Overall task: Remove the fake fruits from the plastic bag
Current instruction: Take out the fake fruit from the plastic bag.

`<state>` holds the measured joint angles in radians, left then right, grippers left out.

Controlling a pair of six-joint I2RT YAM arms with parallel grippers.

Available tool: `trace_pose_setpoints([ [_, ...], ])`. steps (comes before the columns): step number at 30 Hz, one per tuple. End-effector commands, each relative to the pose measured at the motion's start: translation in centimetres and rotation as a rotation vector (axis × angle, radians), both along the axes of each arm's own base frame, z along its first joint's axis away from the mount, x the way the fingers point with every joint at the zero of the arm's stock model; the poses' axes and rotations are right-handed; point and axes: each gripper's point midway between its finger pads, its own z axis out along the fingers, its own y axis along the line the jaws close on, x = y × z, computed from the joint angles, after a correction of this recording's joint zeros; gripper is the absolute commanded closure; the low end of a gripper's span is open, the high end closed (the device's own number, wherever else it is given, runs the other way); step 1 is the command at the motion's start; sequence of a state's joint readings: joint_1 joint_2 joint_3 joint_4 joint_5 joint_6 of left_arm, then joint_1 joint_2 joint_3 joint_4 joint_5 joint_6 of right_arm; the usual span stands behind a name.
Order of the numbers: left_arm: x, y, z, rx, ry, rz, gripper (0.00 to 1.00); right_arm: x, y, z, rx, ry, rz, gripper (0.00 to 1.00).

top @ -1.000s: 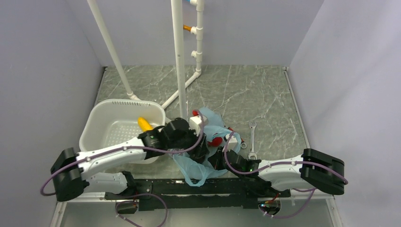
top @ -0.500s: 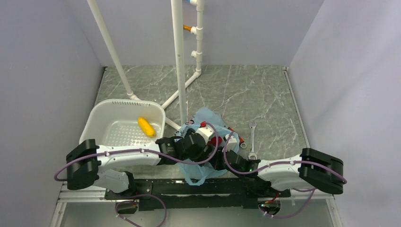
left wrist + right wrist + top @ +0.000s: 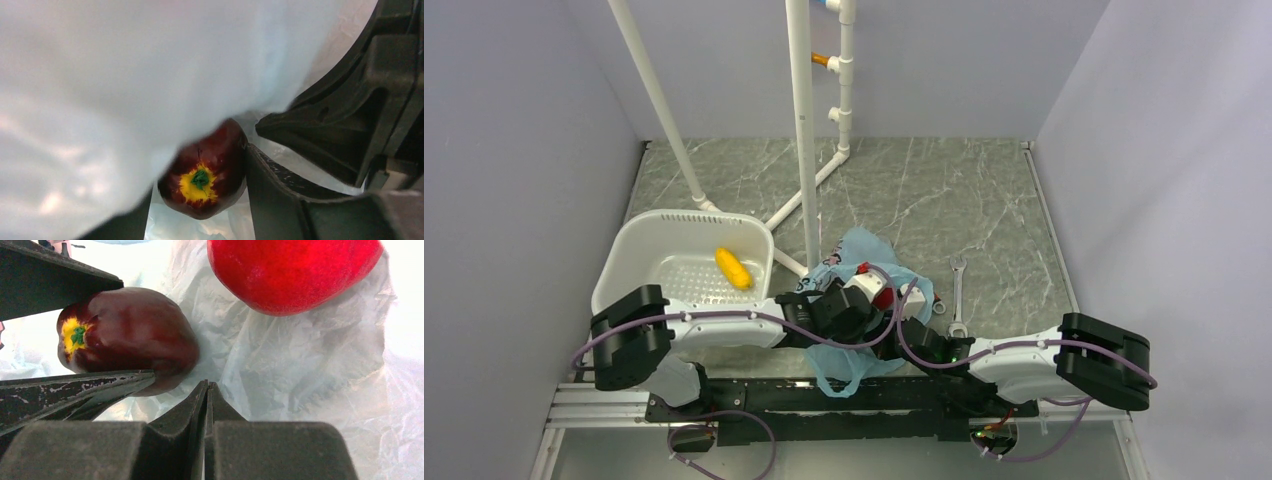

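Left gripper (image 3: 197,175): inside the plastic bag (image 3: 856,245); fingers narrowed onto the maroon fruit (image 3: 130,335), one against each side.
Right gripper (image 3: 205,390): at the near side of the plastic bag; jaws pressed fully together, tips against the film; whether film is pinched between them, I cannot tell.
Just changed: a second ago the left arm was higher, over the plastic bag; now the arm has come down into the plastic bag.
Meaning for the task: one fruit appears to be out; the second is gripped but not yet lifted; a third remains.
Plastic bag, contents: the maroon fruit, stem end toward the left wrist camera; the bright red fruit (image 3: 295,270) just beyond it on the crumpled film.
White basket, contents: left of the plastic bag; only the yellow fruit.
Wrench (image 3: 957,295): just right of the plastic bag, outside it.
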<state>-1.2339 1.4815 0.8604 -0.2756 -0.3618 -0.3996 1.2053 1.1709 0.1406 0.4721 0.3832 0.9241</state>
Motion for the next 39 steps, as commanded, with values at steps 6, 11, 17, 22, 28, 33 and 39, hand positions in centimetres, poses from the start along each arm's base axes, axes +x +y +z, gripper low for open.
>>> trace_pose_setpoints([
  [6,0.0,-1.4,1.3,-0.049,-0.007,-0.025,0.56,0.3,1.3,1.6,0.056,-0.023,0.006,0.94],
  [11,-0.4,-2.0,5.3,-0.148,-0.026,-0.056,0.68,0.3,1.2,1.4,0.051,-0.021,0.005,0.94],
  [17,-1.4,-1.8,9.7,-0.306,-0.036,-0.083,0.81,0.3,1.1,1.5,0.061,-0.022,-0.001,0.94],
  [22,-2.6,-1.1,14.1,-0.484,-0.054,-0.118,0.92,0.4,1.0,1.5,0.056,-0.022,-0.004,0.95],
  [28,-2.8,2.5,19.4,-0.622,-0.143,-0.072,1.00,0.4,0.9,1.5,0.058,-0.021,-0.007,0.95],
  [33,-1.5,7.9,21.9,-0.599,-0.250,0.060,1.00,0.4,0.9,1.6,0.065,-0.024,-0.008,0.95],
  [39,0.8,14.9,20.7,-0.435,-0.341,0.326,1.00,0.4,1.0,1.5,0.058,-0.023,-0.005,0.95],
])
